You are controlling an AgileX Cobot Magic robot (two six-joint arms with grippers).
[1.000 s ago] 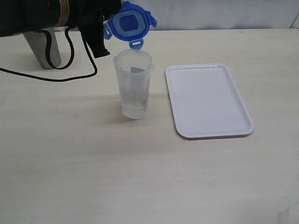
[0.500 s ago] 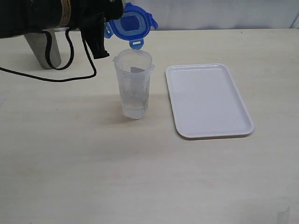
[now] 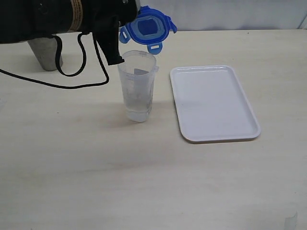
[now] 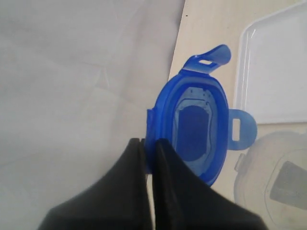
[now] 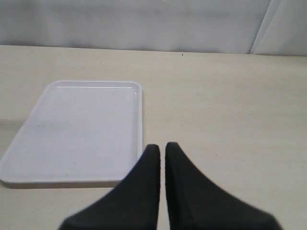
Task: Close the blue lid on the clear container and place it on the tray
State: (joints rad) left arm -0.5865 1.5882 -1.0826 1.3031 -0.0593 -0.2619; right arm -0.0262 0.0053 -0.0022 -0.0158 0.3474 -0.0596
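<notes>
Left gripper (image 4: 147, 146): its two black fingers are pressed together on the edge of the blue lid (image 3: 147, 29), pinching the rim between them.
Left arm (image 3: 57, 19): a black body that comes in from the upper left of the exterior frame and ends at the lid.
Lid: in the air in the upper middle of the exterior frame. It is tilted so that its inner face shows, and its flaps stick out around it.
Lid against cup: the lid hangs above and a little to the right of the open mouth of the clear cup (image 3: 137, 86). Its lowest flap is just above the rim, and I cannot tell whether they touch.
Clear cup: stands upright on the table (image 3: 144, 182), left of centre, with its top uncovered.
Tray (image 3: 213, 103): white and flat on the table, right of centre. It is beside the clear cup but apart from it, and nothing lies on it.
Right gripper (image 5: 162, 148): its fingers are drawn together with only a thin slit between them and nothing held. It hangs over bare table near one edge of the tray, and it does not show in the exterior frame.
Metal cup (image 3: 43, 52): grey, at the upper left, partly hidden behind the arm.
Cable (image 3: 72, 81): black, looping from the arm down onto the table at the left.
</notes>
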